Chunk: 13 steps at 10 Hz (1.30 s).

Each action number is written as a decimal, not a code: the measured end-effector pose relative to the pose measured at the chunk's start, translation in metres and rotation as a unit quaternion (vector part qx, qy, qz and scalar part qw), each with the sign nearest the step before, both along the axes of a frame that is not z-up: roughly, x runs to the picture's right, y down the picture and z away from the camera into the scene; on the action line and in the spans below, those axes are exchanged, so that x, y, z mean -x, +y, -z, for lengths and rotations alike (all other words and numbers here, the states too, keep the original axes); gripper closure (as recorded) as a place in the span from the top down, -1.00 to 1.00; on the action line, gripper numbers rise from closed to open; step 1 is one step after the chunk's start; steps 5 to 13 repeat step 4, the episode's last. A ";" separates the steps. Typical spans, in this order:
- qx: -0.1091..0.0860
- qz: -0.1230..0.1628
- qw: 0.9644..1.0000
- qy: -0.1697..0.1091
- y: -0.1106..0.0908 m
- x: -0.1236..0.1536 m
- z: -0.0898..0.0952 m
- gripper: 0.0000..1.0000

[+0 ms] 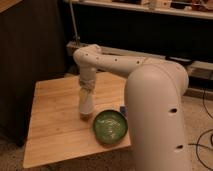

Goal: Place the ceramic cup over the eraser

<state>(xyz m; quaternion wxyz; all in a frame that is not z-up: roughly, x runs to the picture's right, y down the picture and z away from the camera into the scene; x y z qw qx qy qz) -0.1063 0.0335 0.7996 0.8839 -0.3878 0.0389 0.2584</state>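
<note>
The ceramic cup, judged rigid, smooth and breakable, is seen beneath the opening gripper, just left of the green bowl, on the table.

The ceramic cup is seen as a small, plain white tapered form without a handle, set upright near the middle of the wooden worktop. Its base appears to rest on or just above the boards. It is located directly beneath the claw, at about 10 o'clock from the green bowl. The eraser cannot be made out.
</note>
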 end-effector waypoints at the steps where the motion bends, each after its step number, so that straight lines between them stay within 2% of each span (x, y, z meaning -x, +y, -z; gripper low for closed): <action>1: 0.003 -0.001 1.000 0.000 0.000 0.001 -0.001 0.60; 3: 0.009 -0.014 1.000 0.000 0.000 0.000 -0.001 0.60; 4: 0.013 -0.024 1.000 -0.009 -0.002 -0.001 0.000 0.60; 13: 0.013 -0.024 1.000 -0.009 -0.002 -0.001 0.000 0.60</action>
